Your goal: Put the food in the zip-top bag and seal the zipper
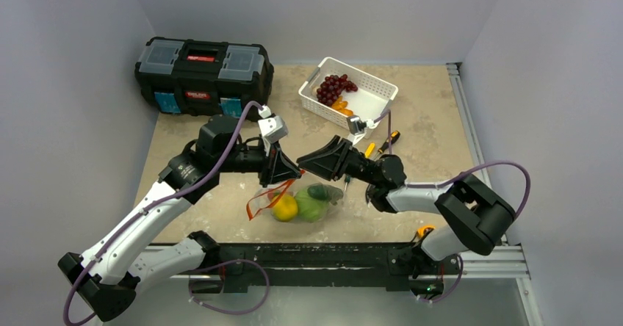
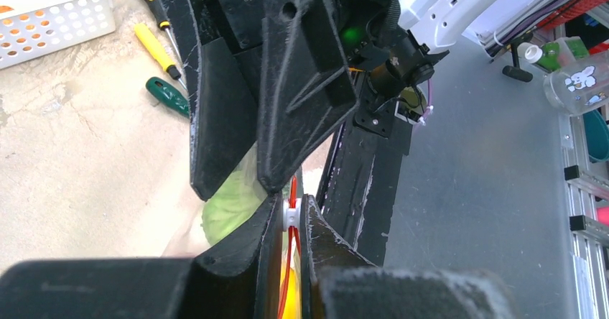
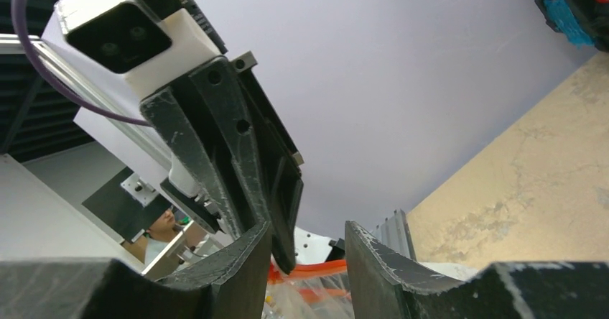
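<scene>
Beige table (image 1: 426, 113), grey walls (image 1: 73, 40), orange zipper (image 2: 292, 190)

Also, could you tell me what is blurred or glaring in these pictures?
Top external: even light, no glare. Left wrist: the left fingers blur near the lens; the white slider is fairly sharp. Right wrist: the right fingers blur at the bottom edge, background hazy.
</scene>
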Controlling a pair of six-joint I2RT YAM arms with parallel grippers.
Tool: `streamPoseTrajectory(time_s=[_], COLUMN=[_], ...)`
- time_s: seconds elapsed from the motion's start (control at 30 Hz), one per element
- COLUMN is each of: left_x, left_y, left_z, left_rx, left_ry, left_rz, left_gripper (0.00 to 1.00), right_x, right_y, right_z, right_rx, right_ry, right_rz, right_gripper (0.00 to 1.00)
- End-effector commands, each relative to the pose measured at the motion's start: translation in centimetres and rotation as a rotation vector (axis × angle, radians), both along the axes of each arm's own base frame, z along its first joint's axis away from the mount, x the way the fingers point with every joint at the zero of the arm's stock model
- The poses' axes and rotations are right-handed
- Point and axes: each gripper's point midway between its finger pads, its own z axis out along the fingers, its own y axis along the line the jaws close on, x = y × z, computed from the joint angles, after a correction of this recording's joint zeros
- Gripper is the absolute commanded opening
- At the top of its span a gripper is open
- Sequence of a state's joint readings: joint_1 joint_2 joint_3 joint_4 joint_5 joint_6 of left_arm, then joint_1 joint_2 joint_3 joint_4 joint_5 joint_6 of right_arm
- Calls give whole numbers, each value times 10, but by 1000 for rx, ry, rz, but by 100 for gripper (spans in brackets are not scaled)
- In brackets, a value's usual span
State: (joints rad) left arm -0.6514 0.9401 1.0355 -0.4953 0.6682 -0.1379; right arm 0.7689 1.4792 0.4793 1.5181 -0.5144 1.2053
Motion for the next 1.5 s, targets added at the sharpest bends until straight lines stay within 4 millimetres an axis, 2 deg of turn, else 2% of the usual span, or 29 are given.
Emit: streamPoseTrajectory(time_s=[0.0, 0.23, 0.6, 0.8, 0.97, 1.0, 1.03, 1.07, 1.2, 1.33, 1.47], left_x=[1, 1, 2, 3, 5, 5, 6, 6, 7, 9, 8], left_y=[0, -1, 0, 0, 0, 0, 0, -1, -1, 0, -3], left_z=[13, 13, 13, 12, 11, 11, 11, 10, 10, 9, 10], left_rx=[-30, -30, -27, -25, -23, -22, -21, -21, -20, -15, -15], left_ry=[-54, -50, -55, -55, -54, -53, -51, -49, -48, -47, -4], left_rz=[-3, -7, -1, 5, 13, 16, 17, 17, 25, 40, 31], left_gripper=[0, 0, 0, 0, 0, 0, 0, 0, 0, 0, 0], right_x=[-27, -37, -43, -46, -47, -47, -47, -47, -48, -32, -9], right_y=[-23, -17, -14, -15, -17, -16, -16, -15, -9, -16, -19], right_z=[54, 48, 44, 37, 37, 37, 38, 38, 39, 37, 29], right_rx=[184, 176, 173, 159, 176, 178, 180, 179, 156, 127, -2], right_ry=[-211, -214, -223, -214, -180, -174, -169, -161, -154, -99, -92], right_rz=[-10, 36, 57, 58, 54, 50, 42, 36, 28, -87, -258], right_gripper=[43, 42, 28, 29, 20, 16, 4, 0, 0, 0, 0])
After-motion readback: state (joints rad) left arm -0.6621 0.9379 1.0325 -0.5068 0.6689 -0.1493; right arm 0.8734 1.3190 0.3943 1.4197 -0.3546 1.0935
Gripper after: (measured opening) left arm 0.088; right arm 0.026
